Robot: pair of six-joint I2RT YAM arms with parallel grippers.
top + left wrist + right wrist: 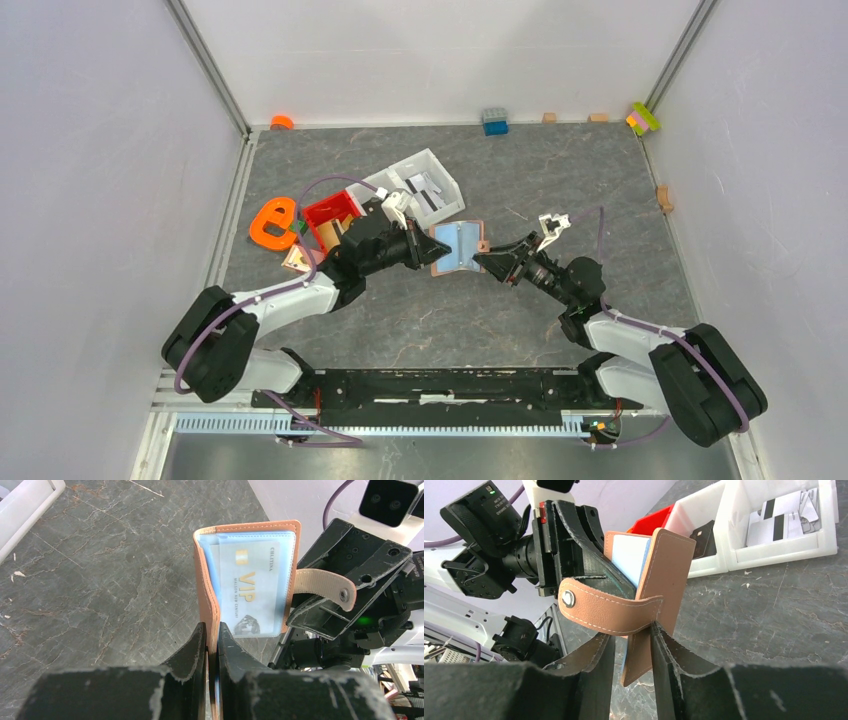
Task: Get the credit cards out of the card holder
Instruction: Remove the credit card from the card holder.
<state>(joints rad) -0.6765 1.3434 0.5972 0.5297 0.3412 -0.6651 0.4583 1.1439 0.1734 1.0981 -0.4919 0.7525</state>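
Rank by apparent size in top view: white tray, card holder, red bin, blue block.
White tray
Card holder and red bin: too alike to split (left arm partly hides bin)
Blue block smallest

Robotics lab test cell

White panel walls [100,150] on metal posts [212,70] box in a dark stone-look table [560,170]. A left arm [270,305] and a right arm [630,335] are bolted to a rail [450,384] at its near edge, and toy blocks [494,121] sit along the far edge.

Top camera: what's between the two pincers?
In the top view, the open card holder, a pale blue card inside; left pincer pinches one flap, right pincer is part open around the other.
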